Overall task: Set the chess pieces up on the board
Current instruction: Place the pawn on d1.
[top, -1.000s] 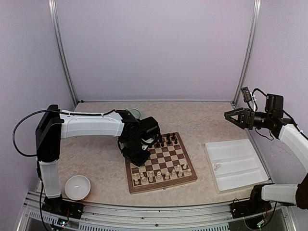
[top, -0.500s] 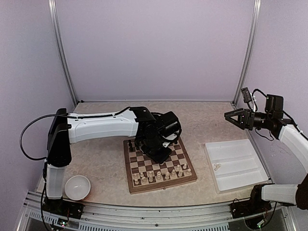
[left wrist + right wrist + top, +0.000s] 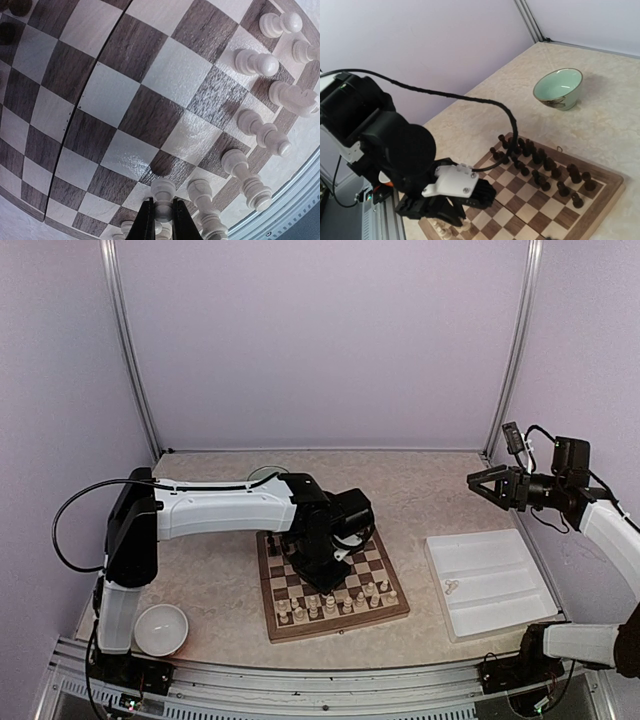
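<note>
Left wrist: left gripper [image 3: 163, 218] clenched on a smooth, round-headed cream pawn [image 3: 163, 192] over the board [image 3: 125, 115], beside the other cream chess pieces [image 3: 256, 63]. Right gripper [image 3: 476, 480] hangs open, well apart.

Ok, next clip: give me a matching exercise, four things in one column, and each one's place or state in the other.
Things:
1. left pincer
2. right pincer
3. white bowl
4. green bowl

Place or state:
A. by the left arm's base
B. shut on a cream pawn
C. open, holding nothing, raised at the right
D. past the far edge of the board

Pairs: 1-B, 2-C, 3-A, 4-D
</note>
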